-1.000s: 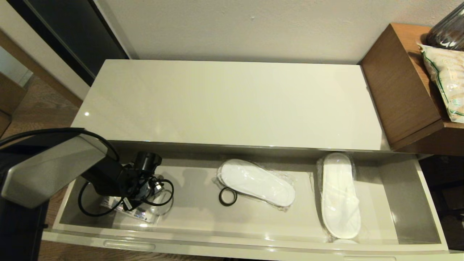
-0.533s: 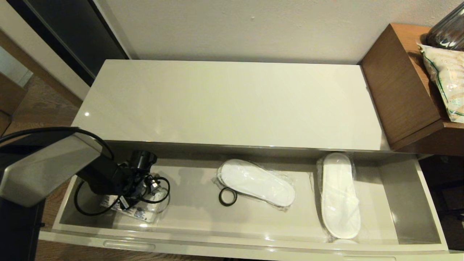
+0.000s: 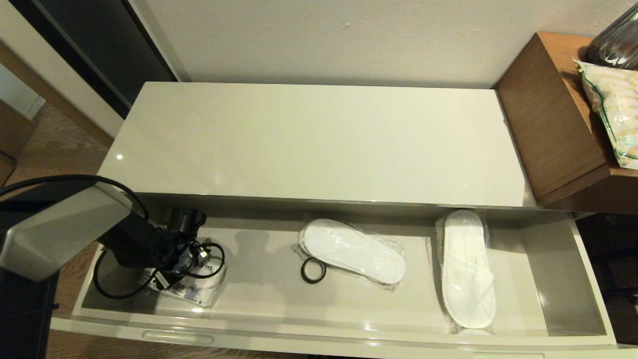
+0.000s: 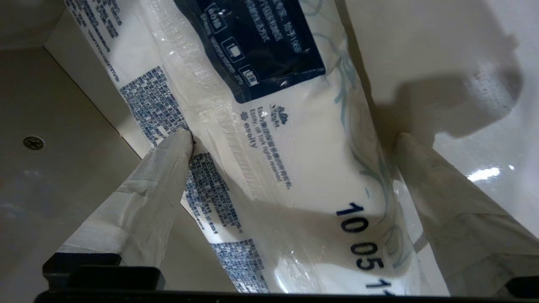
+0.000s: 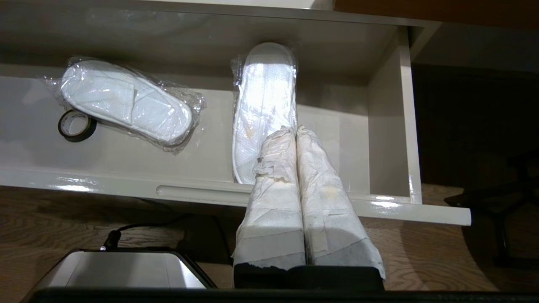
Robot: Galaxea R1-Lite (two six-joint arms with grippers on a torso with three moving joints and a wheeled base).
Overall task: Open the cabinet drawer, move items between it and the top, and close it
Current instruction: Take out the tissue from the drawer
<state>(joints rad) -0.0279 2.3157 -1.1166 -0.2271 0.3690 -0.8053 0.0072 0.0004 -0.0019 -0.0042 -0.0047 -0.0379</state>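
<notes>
White tissue pack (image 4: 294, 176) lies in the cabinet drawer (image 3: 588, 279), apparently straddled by the spread left gripper (image 4: 294, 139), arm-hidden. Right gripper (image 5: 296, 130) clenched, empty.

Warm indoor light; glare spots on the glossy top (image 3: 319, 139), drawer interior shadowed.

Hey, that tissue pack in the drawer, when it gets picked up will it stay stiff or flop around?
The tissue pack probably squashes and sags: its wrapper already creases between the left gripper jaws, which straddle it open. The glossy film may slip. It looks light for its size.
</notes>
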